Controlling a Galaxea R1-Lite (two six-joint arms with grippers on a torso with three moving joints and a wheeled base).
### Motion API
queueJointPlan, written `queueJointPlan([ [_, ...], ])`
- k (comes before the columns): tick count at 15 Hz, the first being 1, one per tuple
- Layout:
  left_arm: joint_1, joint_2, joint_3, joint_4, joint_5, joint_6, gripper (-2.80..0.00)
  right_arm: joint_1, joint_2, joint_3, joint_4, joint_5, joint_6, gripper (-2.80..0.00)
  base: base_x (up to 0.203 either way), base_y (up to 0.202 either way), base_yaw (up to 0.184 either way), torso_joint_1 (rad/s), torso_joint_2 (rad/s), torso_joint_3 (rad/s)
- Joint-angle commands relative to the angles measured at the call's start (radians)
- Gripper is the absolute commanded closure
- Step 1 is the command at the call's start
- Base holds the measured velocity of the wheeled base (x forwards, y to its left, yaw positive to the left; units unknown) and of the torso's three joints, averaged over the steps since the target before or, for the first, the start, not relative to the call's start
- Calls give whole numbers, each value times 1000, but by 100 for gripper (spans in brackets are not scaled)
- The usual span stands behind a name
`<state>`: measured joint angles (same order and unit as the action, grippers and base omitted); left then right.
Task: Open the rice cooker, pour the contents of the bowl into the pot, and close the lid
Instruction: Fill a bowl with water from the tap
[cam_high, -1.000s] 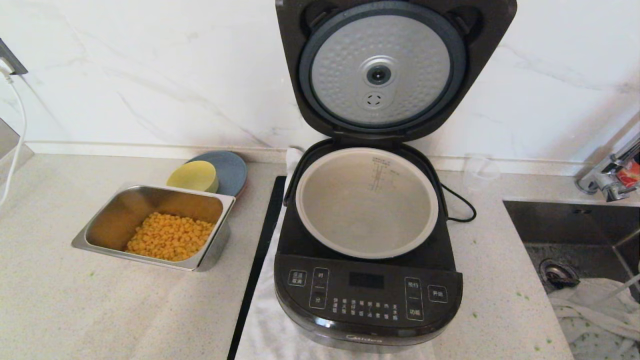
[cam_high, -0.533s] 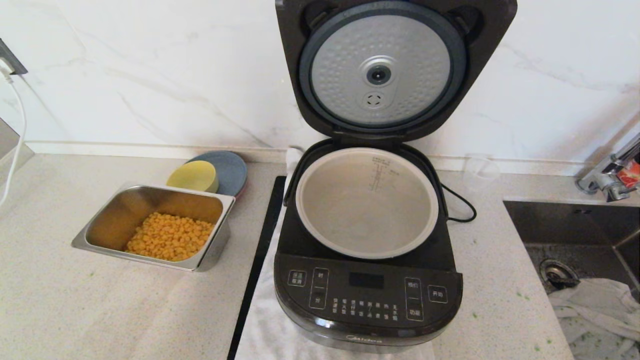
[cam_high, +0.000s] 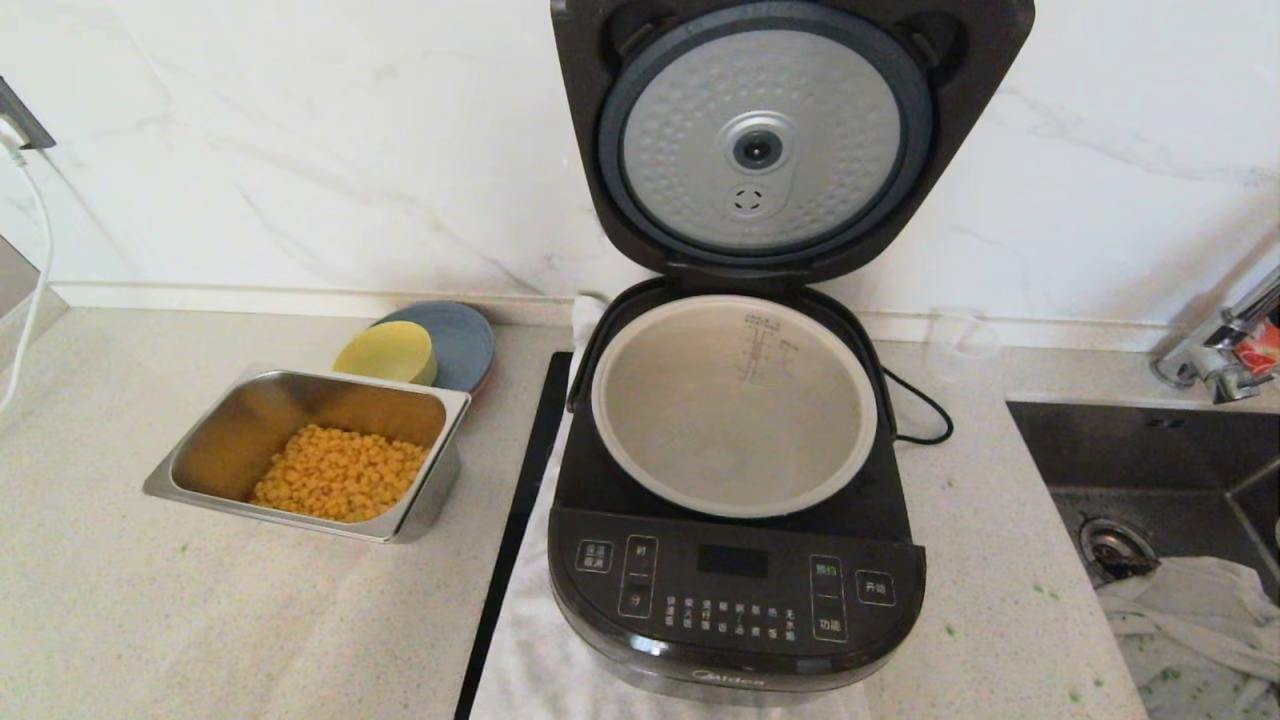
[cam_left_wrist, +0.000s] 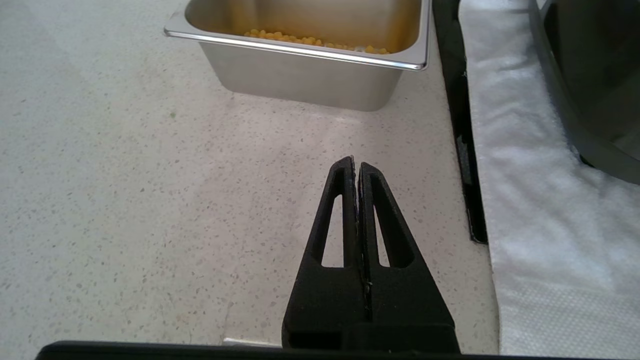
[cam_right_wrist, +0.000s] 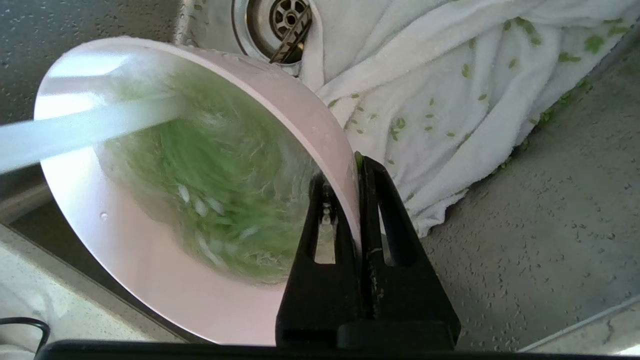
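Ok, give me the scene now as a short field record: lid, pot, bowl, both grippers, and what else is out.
lid: up, fully open
pot: seated in cooker, looks empty
bowl: pink, tilted, over the sink, out of head view
contents: chopped green bits, in bowl
right gripper: shut on bowl rim
left gripper: shut, empty, over counter near corn tray
sink: white cloth flecked with green bits
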<state>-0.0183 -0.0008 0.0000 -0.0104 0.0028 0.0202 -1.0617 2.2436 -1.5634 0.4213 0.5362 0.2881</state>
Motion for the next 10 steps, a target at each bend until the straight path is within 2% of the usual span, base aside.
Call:
queueJointPlan([
  [1, 0, -1, 8, 0, 0, 1, 0, 0, -7, -3, 4, 4, 2, 0, 0, 0, 0, 0, 0, 0],
  [6, 0, -1, 8, 0, 0, 0, 0, 0, -21, 6, 5, 4, -3, 0, 0, 0, 0, 0, 0, 0],
  [10, 0, -1, 8, 0, 0, 0, 0, 8, -132, 44, 79, 59, -21, 0, 0, 0, 0, 0, 0, 0],
])
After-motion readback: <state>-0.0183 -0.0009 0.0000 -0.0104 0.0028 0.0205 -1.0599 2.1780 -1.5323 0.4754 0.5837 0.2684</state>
